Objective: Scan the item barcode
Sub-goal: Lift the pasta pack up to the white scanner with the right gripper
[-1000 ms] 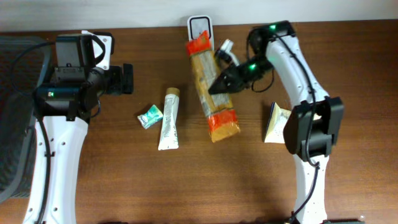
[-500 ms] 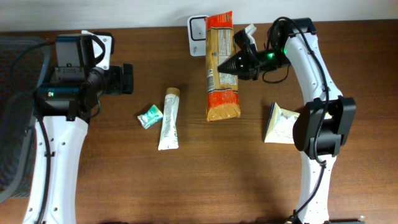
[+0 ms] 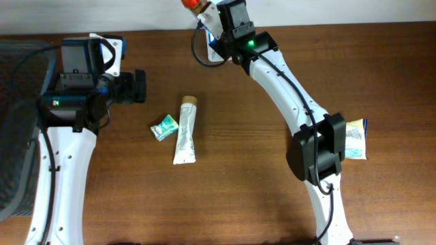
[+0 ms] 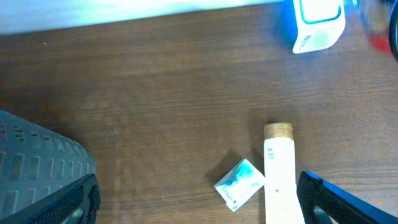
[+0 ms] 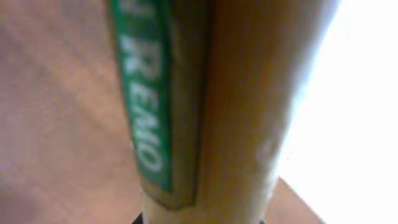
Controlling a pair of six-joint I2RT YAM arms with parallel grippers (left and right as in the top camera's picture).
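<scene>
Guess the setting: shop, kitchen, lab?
Probably a lab mock-up of a shop checkout: a wooden table, a small white-and-blue box that is likely the scanner, and groceries: a tube, a teal packet and a pasta pack held aloft.

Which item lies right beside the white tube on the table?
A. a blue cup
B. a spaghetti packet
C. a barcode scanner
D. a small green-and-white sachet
D: the small green-and-white sachet lies close beside the white tube, near its capped end, in both the overhead and left wrist views.
</scene>
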